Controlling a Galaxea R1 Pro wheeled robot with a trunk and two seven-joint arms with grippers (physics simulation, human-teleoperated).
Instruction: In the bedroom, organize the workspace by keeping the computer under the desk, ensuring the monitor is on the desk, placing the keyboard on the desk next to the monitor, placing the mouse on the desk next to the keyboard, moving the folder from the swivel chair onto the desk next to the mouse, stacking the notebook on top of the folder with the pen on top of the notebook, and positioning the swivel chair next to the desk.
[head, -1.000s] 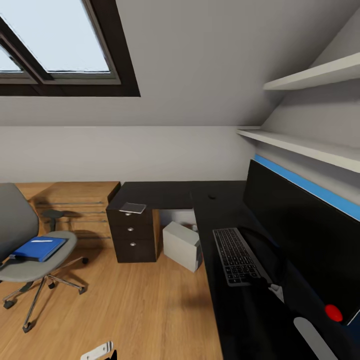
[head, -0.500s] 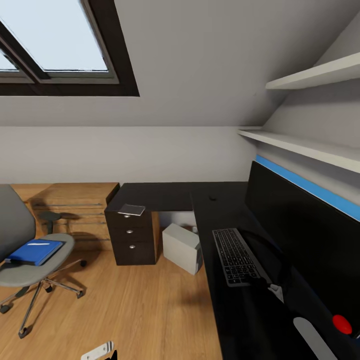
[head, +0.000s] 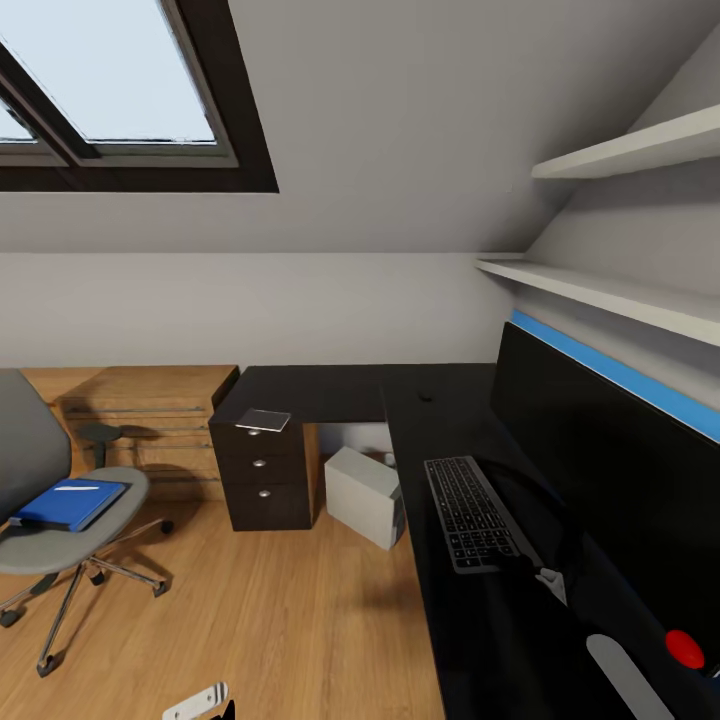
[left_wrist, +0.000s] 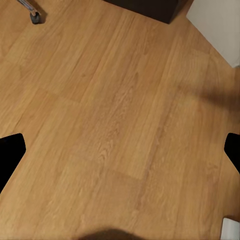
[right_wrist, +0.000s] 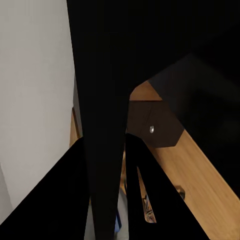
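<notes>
Folder (head: 68, 503) was sitting flat on the grey upholstered seat of the swivel chair (head: 60, 530) at far left, bright blue with a slim white pen (head: 78, 488) lying on it. The chair's metal spokes spread over light wood plank floor (head: 260, 610), and there was a wide bare stretch of planks between it and the desk (head: 470, 640).

That desk was a glossy black L-shape. The slim keyboard (head: 470, 512) lay on the near leg right in front of the big black monitor (head: 610, 480), and a tiny dark mouse (head: 425, 395) was further back near the corner. A thin grey notebook (head: 263, 419) rested on the left end, above the dark three-drawer unit (head: 265, 480). The pale boxy computer (head: 365, 492) stood on the floor under the desk, just right of the drawers.

Left wrist view gave the plank grain up close, with the left gripper (left_wrist: 120, 155) spread wide over bare floor, one chair caster (left_wrist: 35, 17) and a corner of the tower in sight. Right wrist view was mostly black shapes with a drawer knob (right_wrist: 151, 129) peeking through, so I couldn't tell how the right jaws stood.
</notes>
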